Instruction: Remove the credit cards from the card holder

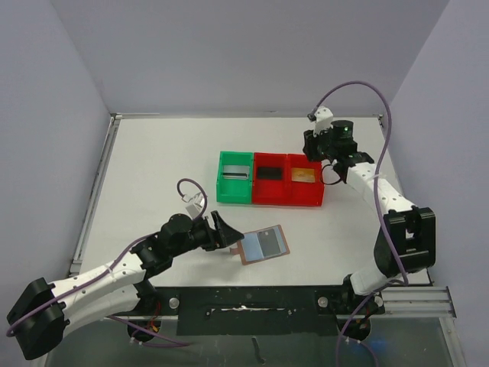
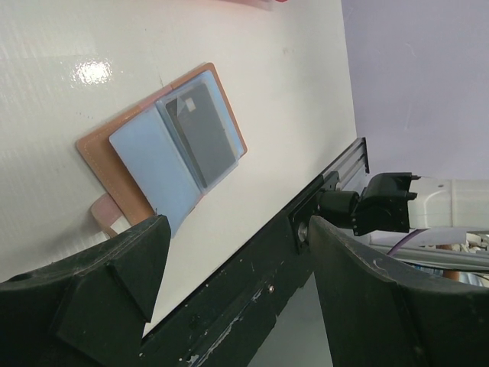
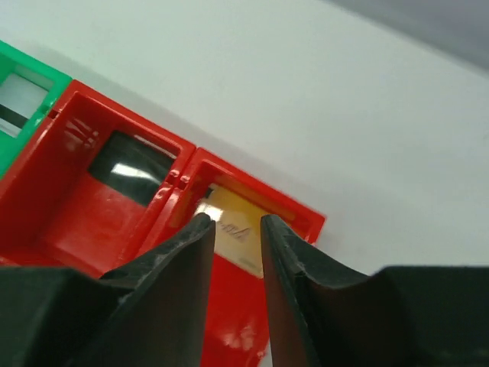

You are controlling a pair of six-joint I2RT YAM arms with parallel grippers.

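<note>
White table (image 1: 153,168): left gripper (image 2: 237,229) gapes wide beside the open card holder (image 1: 263,245); right gripper (image 3: 234,223), jaws narrowly apart, seemingly empty, hovers over the gold card (image 1: 304,177).

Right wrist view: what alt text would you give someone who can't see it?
A black gripper, jaws slightly parted, hovers over a gold card lying in a red bin. The neighbouring red bin holds a dark card; the corner of a green bin shows at left.

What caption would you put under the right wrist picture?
Right gripper hovers, jaws slightly apart, over a gold card in the end red bin.
</note>
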